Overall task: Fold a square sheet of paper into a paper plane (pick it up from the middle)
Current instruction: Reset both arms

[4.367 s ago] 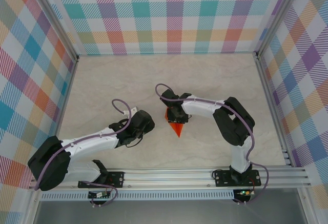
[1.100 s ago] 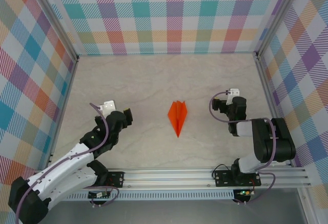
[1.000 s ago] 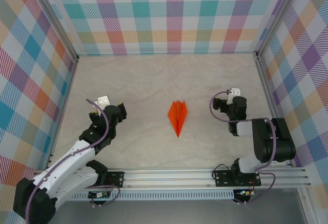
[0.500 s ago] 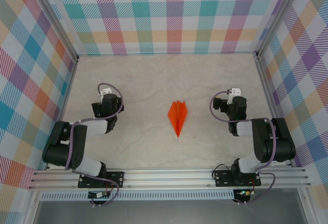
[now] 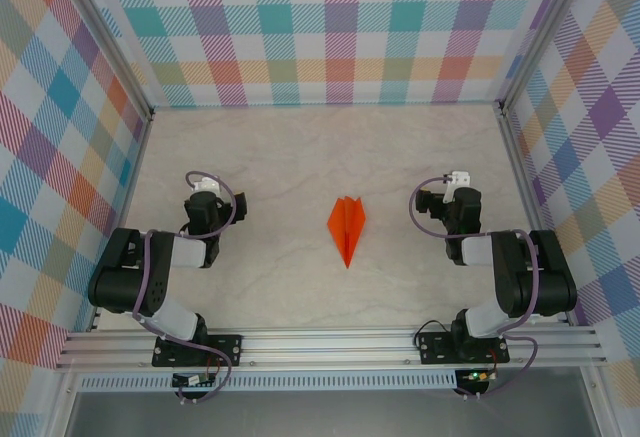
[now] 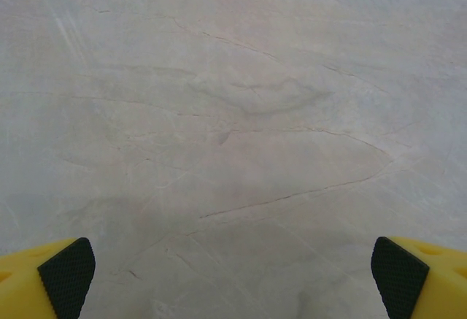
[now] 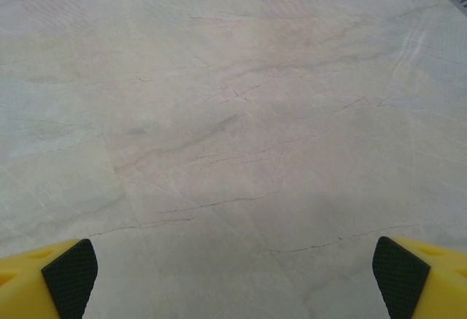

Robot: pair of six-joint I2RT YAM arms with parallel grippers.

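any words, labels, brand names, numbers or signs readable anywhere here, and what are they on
None can be read.
paper plane: plain orange, no print.
checked walls: coloured stripes, no lettering.
table: marbled veins, no marks.
white clip on the left wrist and white clip on the right wrist: too small to tell whether they bear any marking.

The top view looks down from high over the whole tabletop (image 5: 300,147); both wrist views share it, low and close.
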